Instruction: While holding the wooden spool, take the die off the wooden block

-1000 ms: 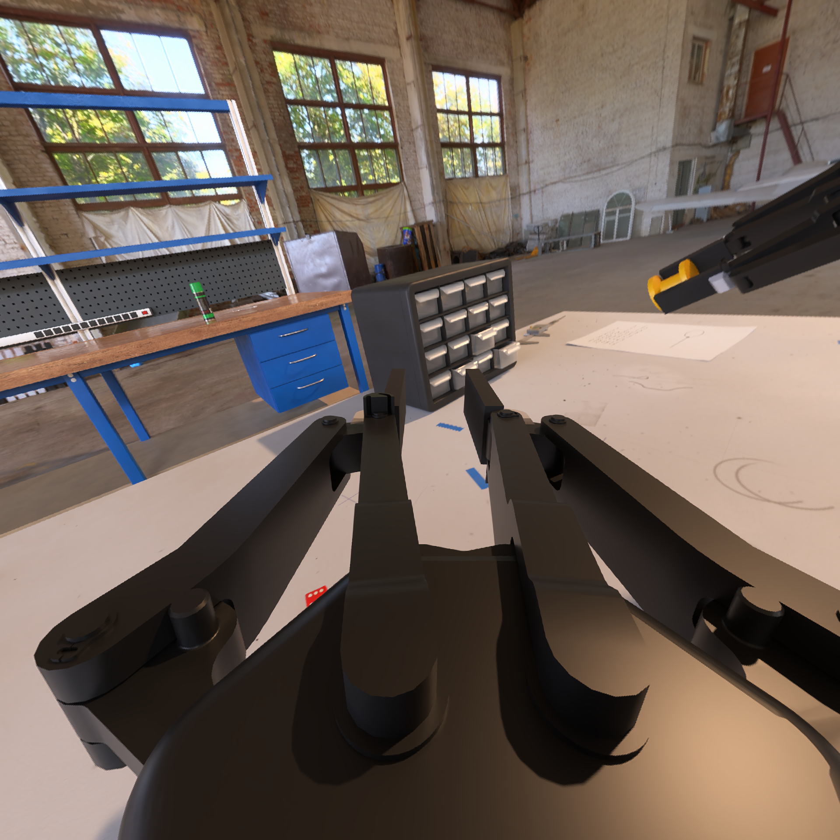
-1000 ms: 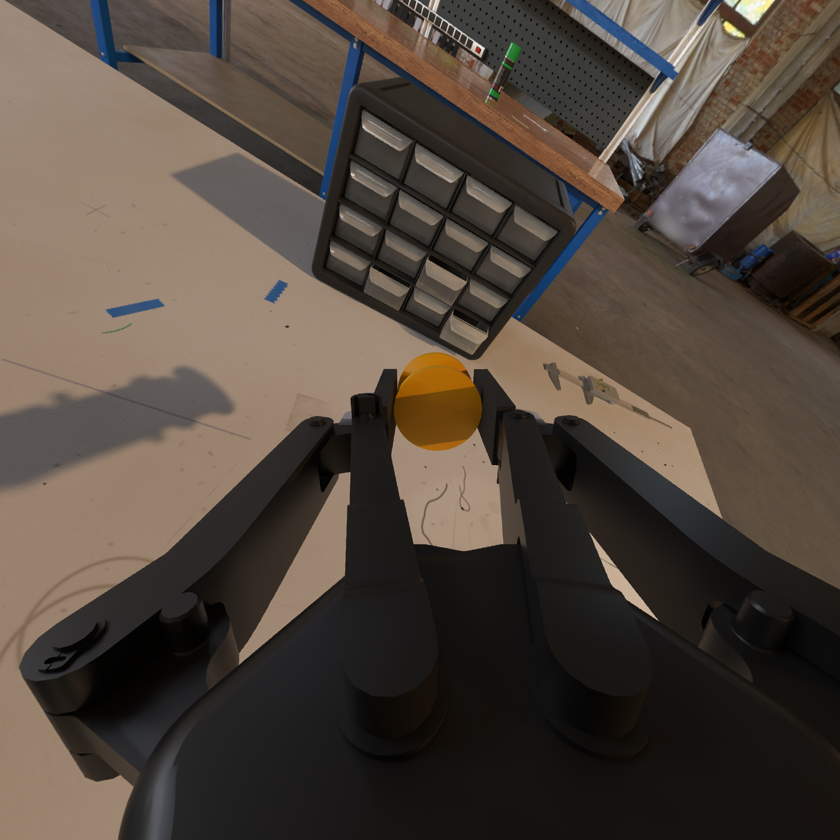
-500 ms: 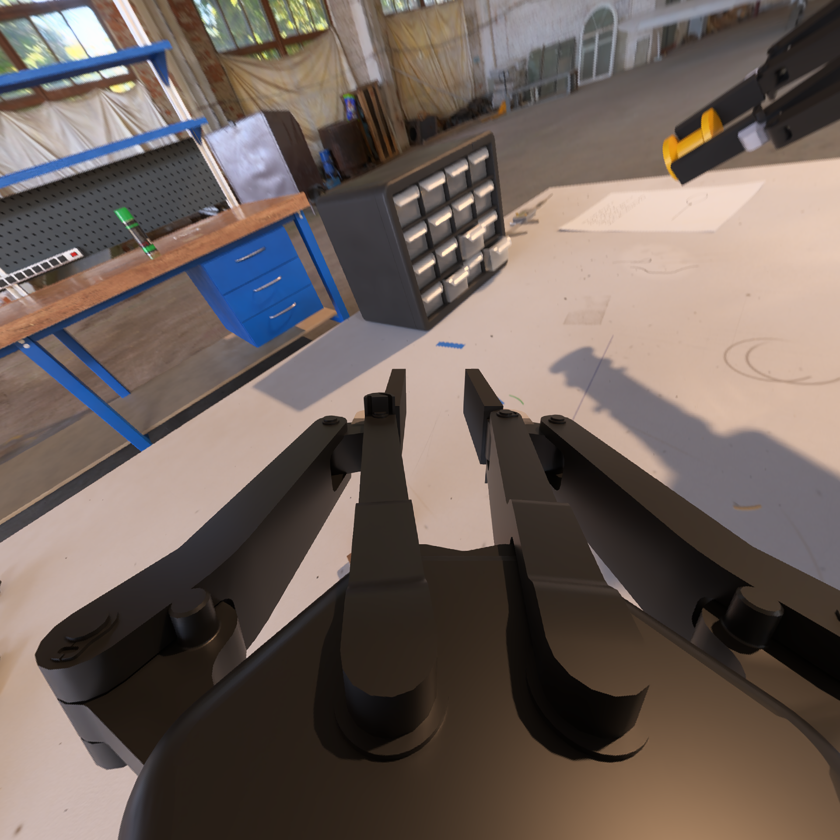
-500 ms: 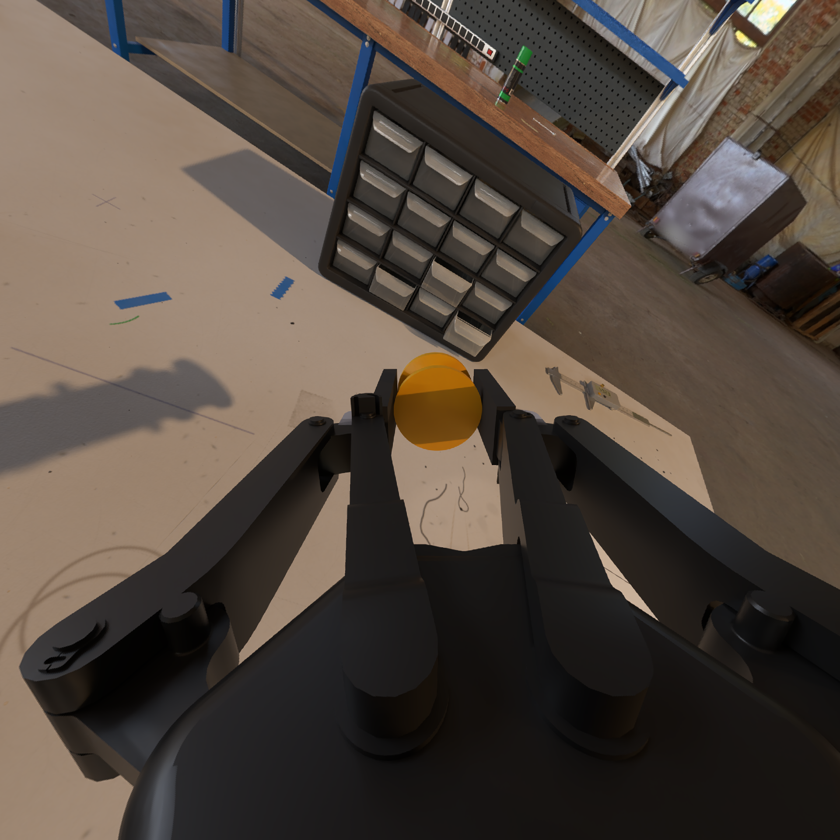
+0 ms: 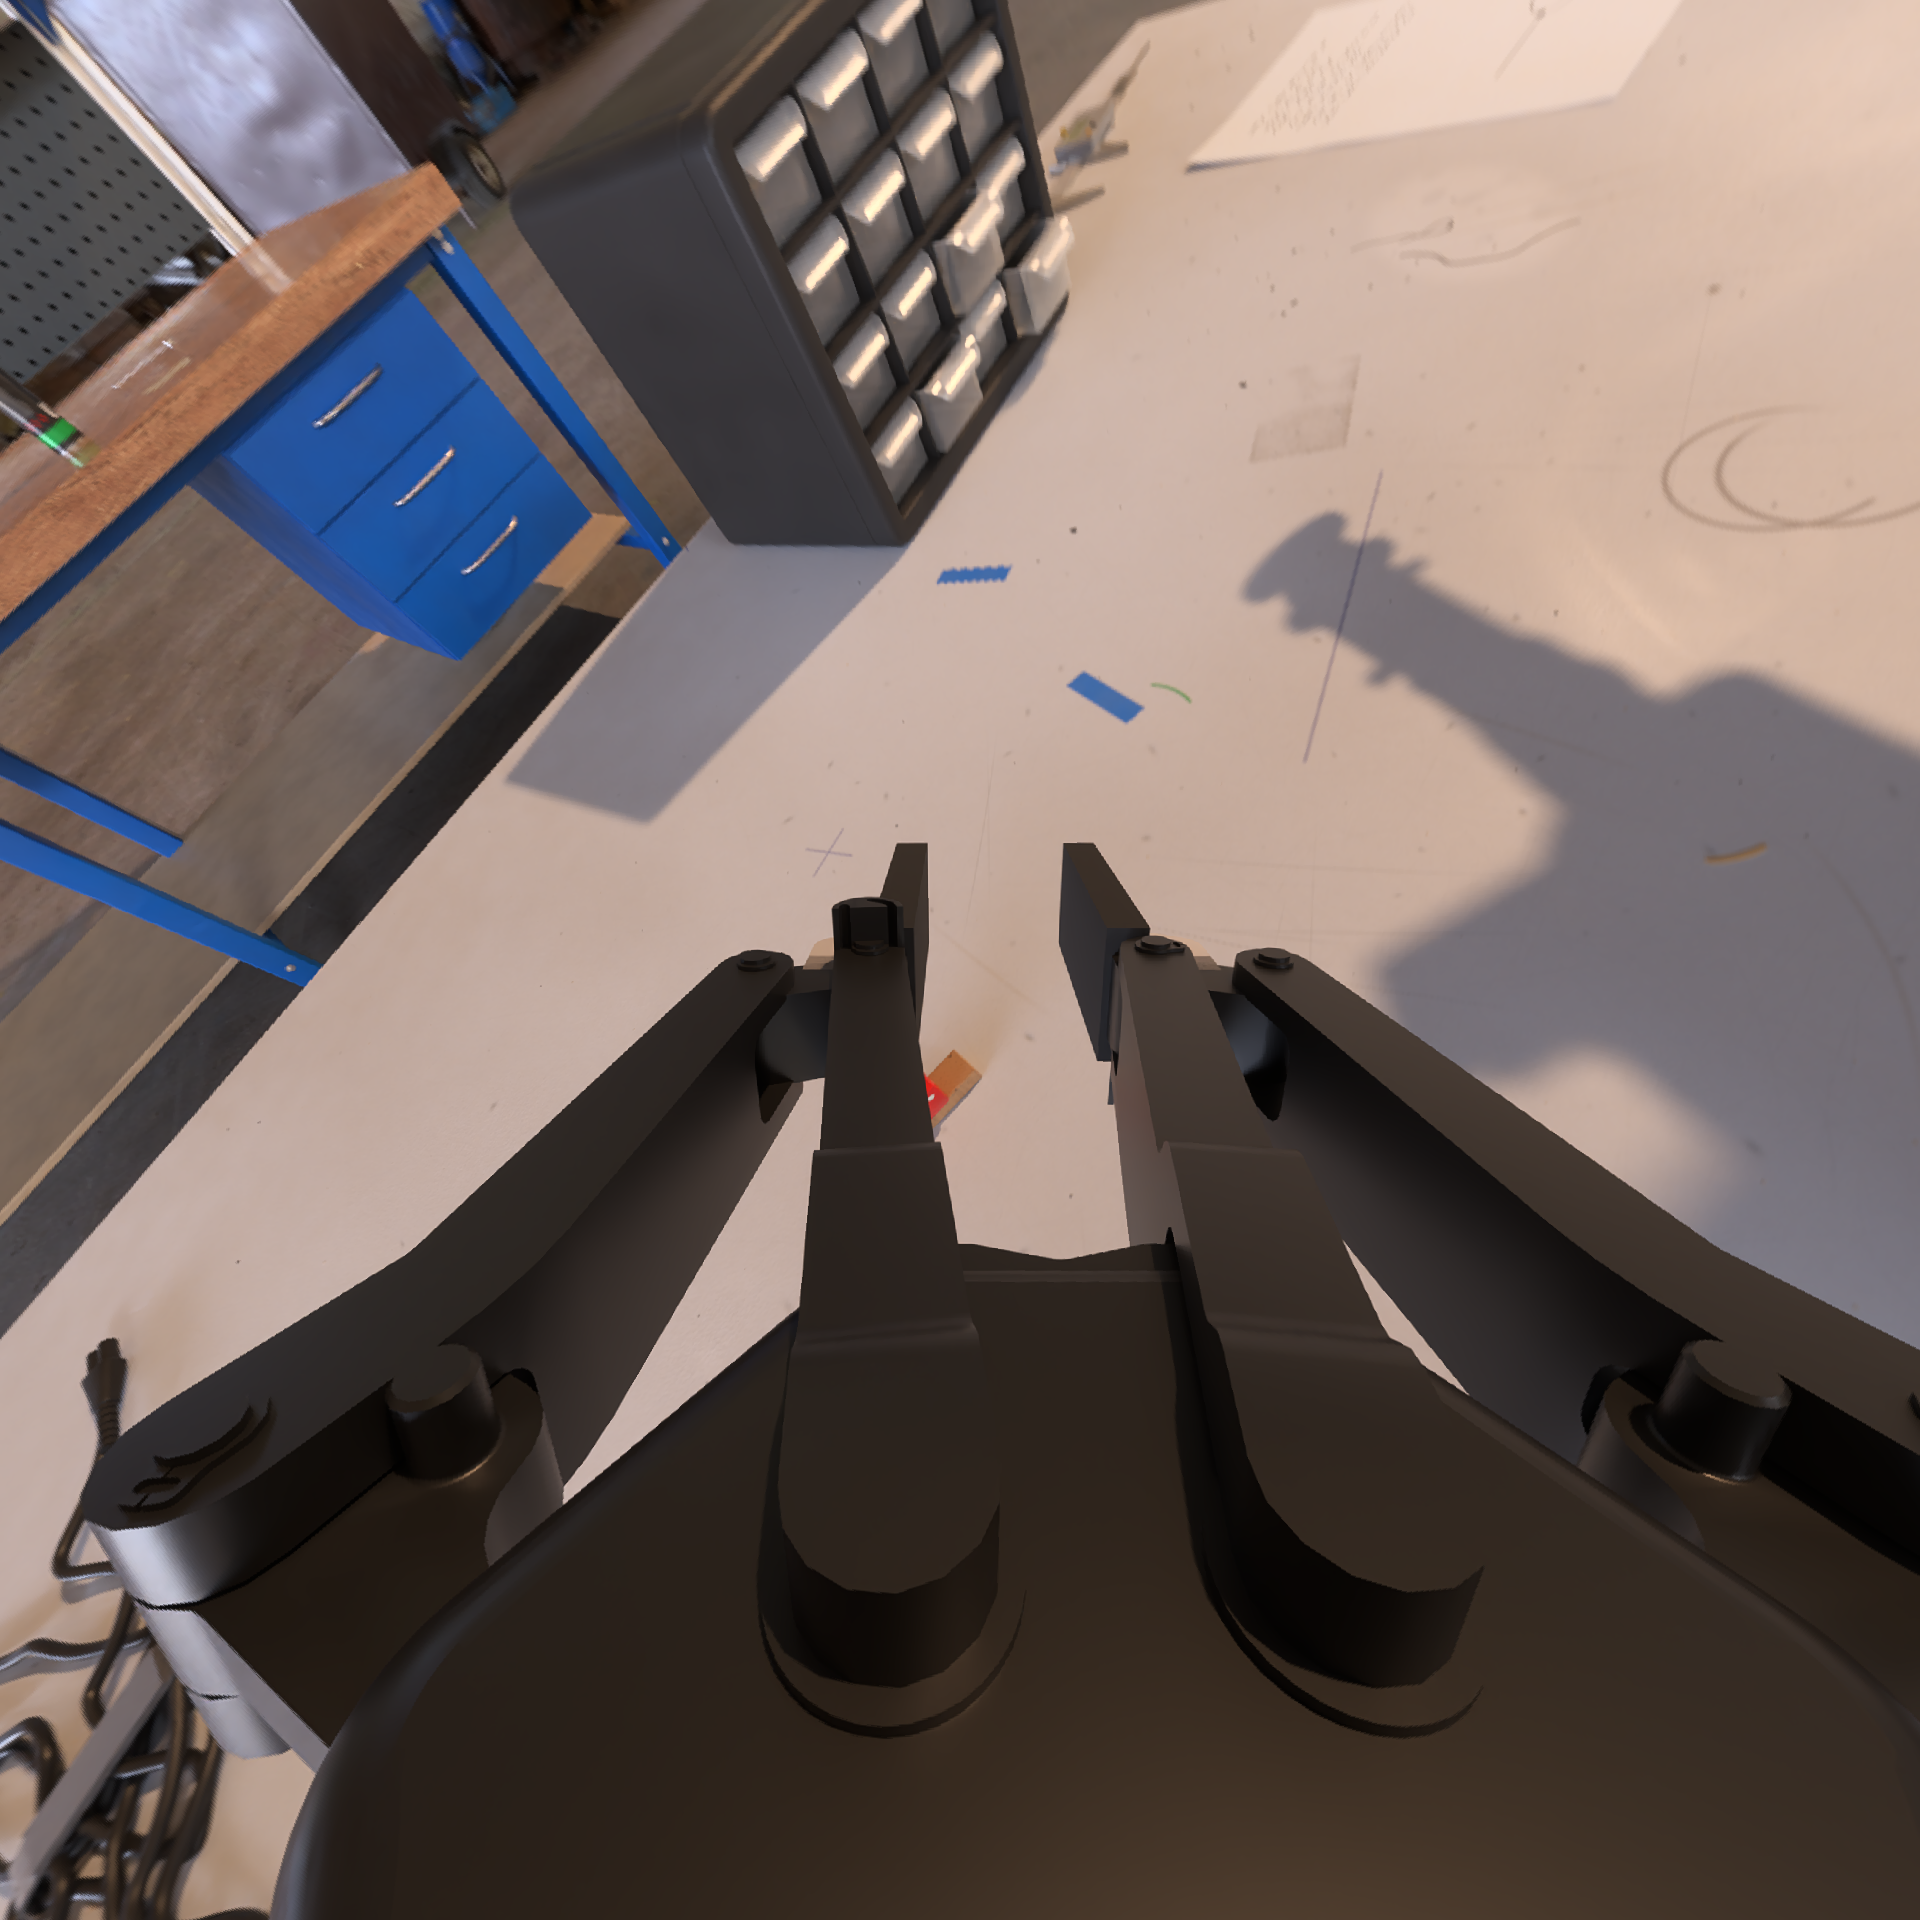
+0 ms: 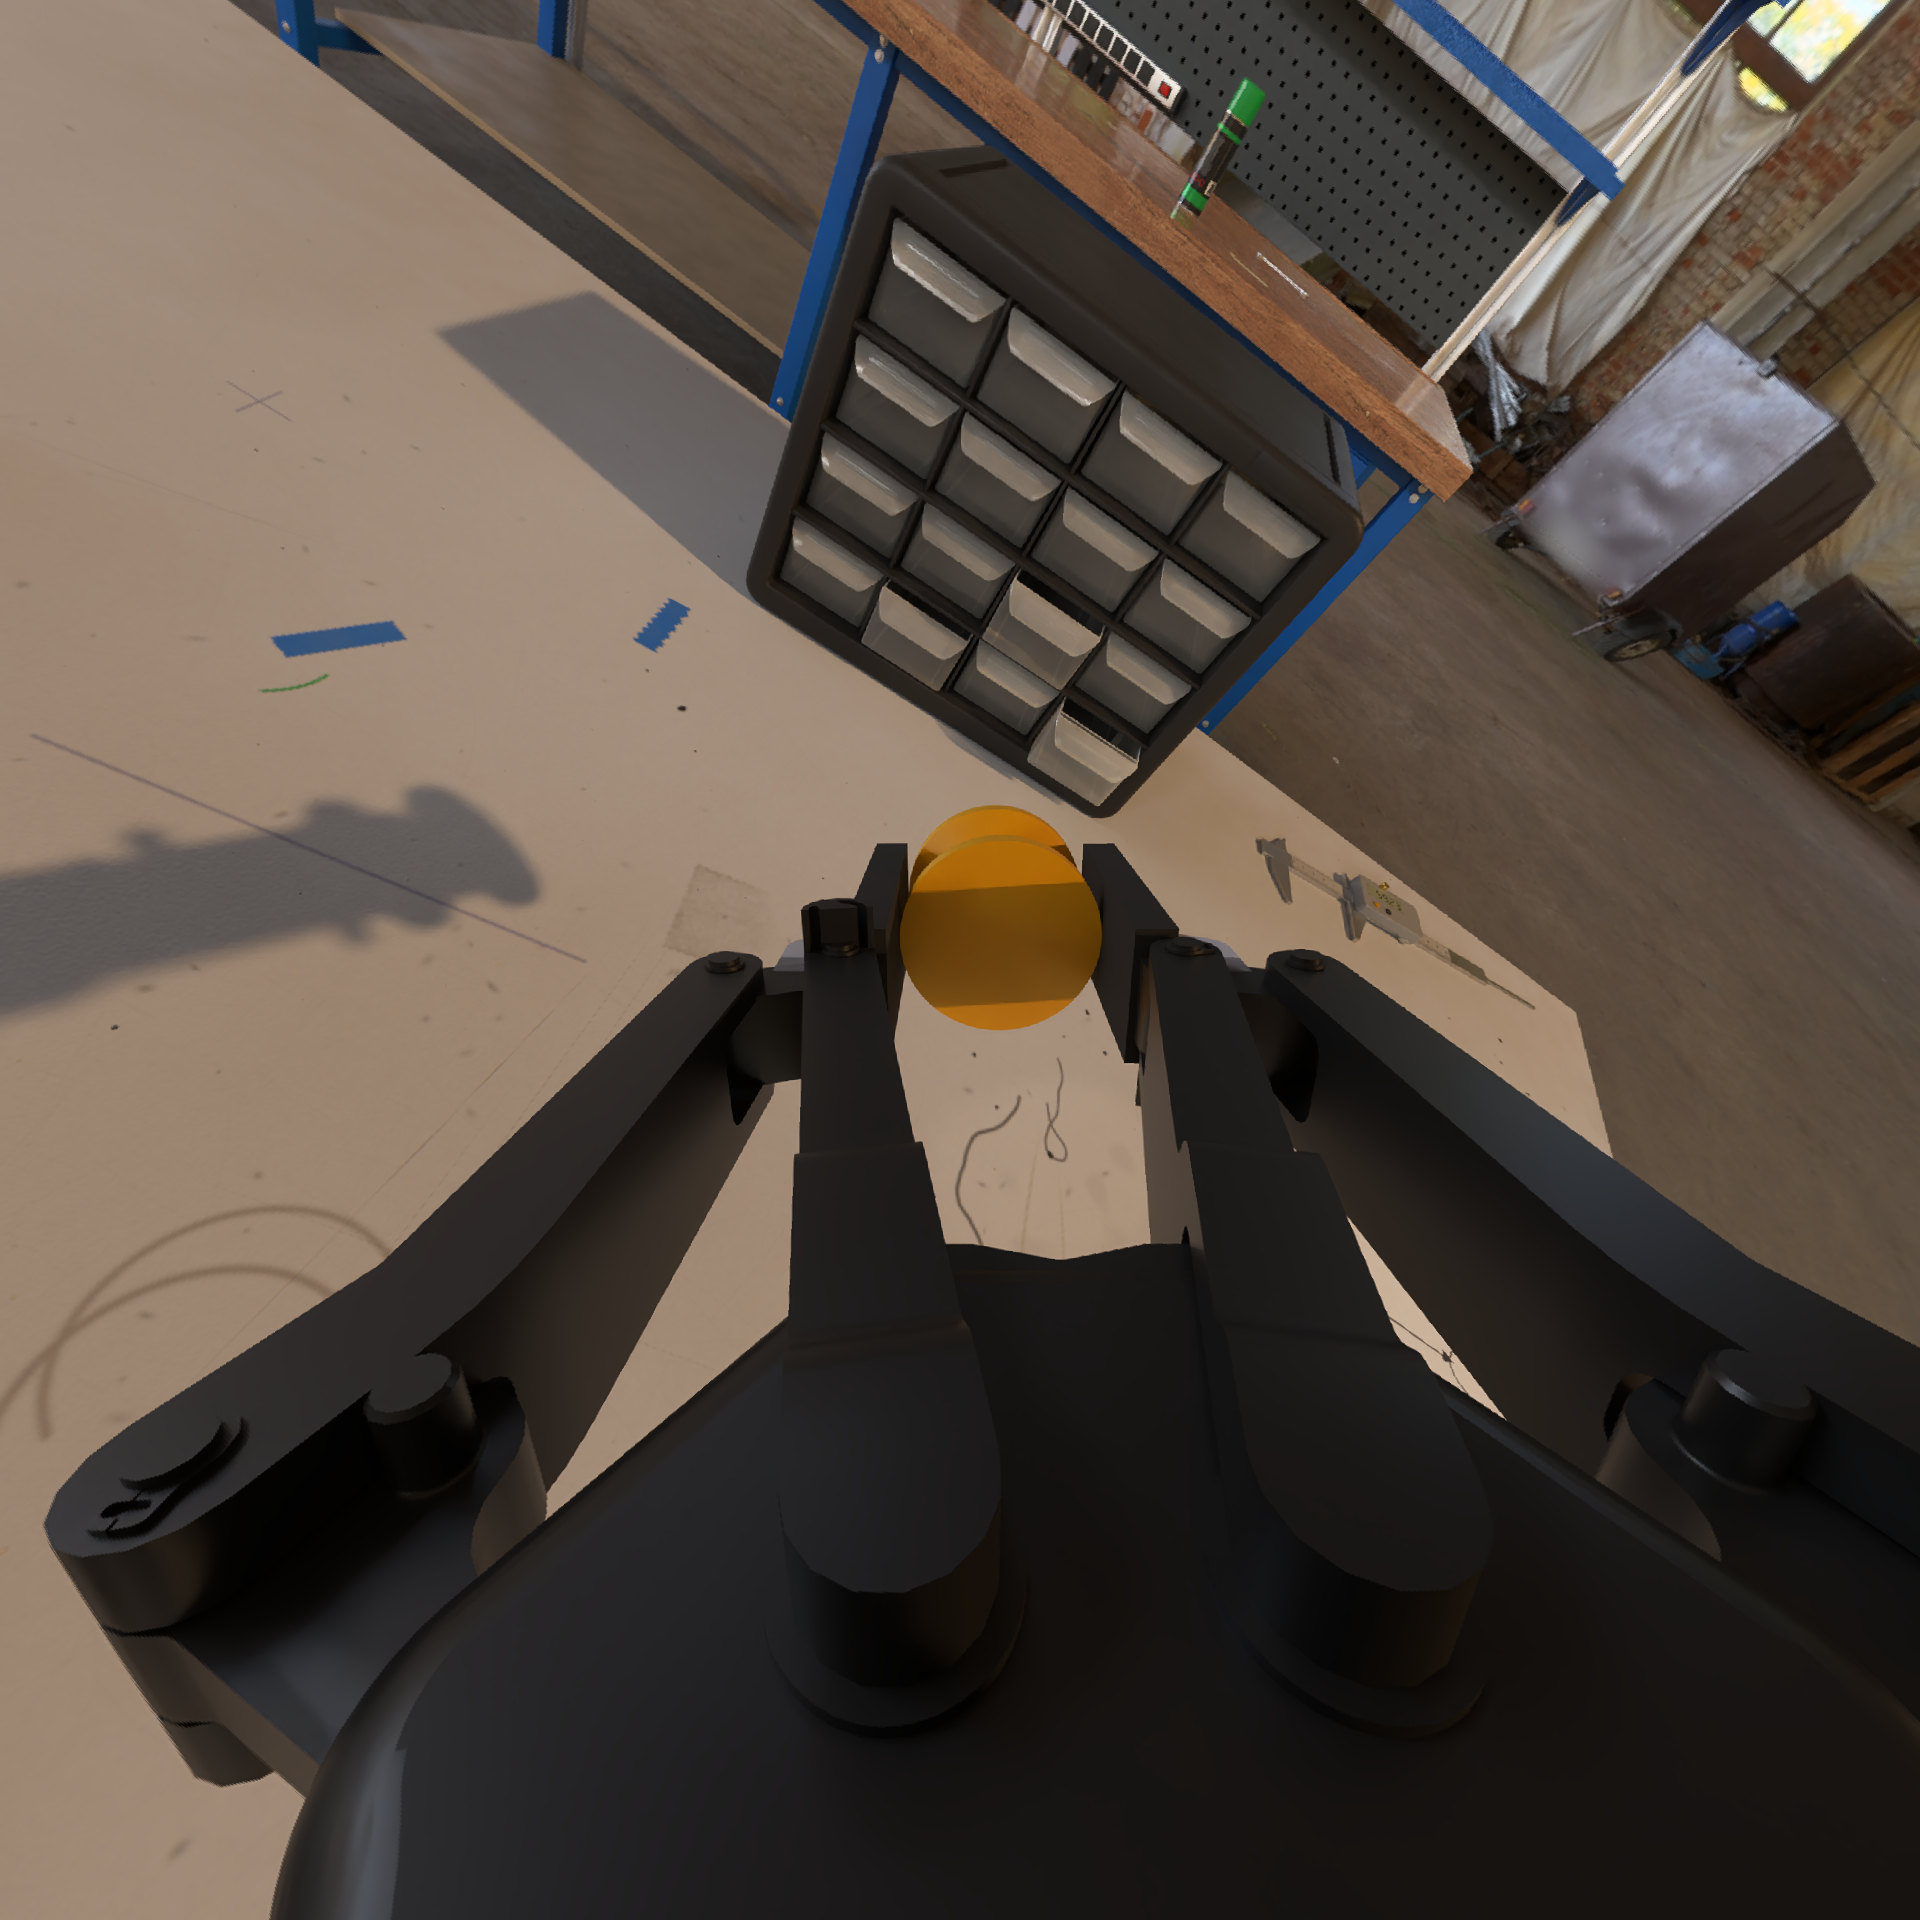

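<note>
In the left wrist view, a small red die (image 5: pixel 934 1097) sits on a tan wooden block (image 5: pixel 958 1075) on the white table (image 5: pixel 1351 343). Both are mostly hidden behind my left finger (image 5: pixel 878 1039). My left gripper (image 5: pixel 992 883) is open and empty, above the table, with the die and block below and behind its tips. In the right wrist view, my right gripper (image 6: pixel 995 883) is shut on the orange wooden spool (image 6: pixel 1000 933) and holds it above the table.
A dark drawer cabinet (image 5: pixel 831 270) (image 6: pixel 1039 499) stands at the table's far edge. A caliper (image 6: pixel 1371 909) and a sheet of paper (image 5: pixel 1434 73) lie beyond. Blue tape marks (image 5: pixel 1104 696) are on the table. A chain and cable (image 5: pixel 94 1662) lie at lower left. A blue workbench (image 5: pixel 312 416) stands off the table.
My left wrist view has tilted down toward the table and the die and block have come into sight beside the left finger. The right gripper has hardly moved and still holds the spool.
</note>
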Controlling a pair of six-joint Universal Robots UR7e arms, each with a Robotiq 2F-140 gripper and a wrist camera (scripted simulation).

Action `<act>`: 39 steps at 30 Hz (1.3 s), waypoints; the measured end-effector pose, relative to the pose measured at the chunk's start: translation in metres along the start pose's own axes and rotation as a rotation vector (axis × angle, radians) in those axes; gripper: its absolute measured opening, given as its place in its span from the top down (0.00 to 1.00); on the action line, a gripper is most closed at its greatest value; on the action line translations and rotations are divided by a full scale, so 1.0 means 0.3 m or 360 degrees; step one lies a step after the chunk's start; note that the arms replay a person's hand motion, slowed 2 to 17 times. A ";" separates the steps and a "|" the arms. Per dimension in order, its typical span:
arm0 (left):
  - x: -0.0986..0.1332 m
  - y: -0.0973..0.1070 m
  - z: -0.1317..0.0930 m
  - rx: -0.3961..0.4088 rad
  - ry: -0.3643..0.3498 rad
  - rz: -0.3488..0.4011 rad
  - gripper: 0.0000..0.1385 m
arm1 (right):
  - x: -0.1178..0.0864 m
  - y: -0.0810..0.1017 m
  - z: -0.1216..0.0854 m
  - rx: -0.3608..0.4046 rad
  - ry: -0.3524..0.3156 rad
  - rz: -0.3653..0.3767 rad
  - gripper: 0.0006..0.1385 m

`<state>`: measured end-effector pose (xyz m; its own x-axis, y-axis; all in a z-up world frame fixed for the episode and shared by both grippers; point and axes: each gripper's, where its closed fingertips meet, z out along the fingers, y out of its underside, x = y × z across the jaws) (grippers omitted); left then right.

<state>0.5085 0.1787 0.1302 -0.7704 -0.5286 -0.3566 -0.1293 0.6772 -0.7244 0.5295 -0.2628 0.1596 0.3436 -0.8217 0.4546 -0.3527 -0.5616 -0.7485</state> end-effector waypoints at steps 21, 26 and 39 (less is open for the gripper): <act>-0.038 0.129 0.033 -0.0377 0.0184 0.0493 0.75 | -0.015 0.012 0.012 -0.0057 0.0002 -0.0098 0.68; -0.047 0.150 0.040 -0.0442 0.0228 0.0578 0.75 | -0.017 0.012 0.015 -0.0068 0.0006 -0.0114 0.68; -0.063 0.183 0.063 -0.0562 0.0337 0.0718 0.75 | -0.029 0.008 0.020 -0.0077 0.0003 -0.0156 0.68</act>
<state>0.5278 0.2163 0.0859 -0.9002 -0.0612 -0.4312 0.0674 0.9586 -0.2768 0.5308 -0.2566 0.1510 0.3767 -0.7628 0.5256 -0.3592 -0.6433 -0.6762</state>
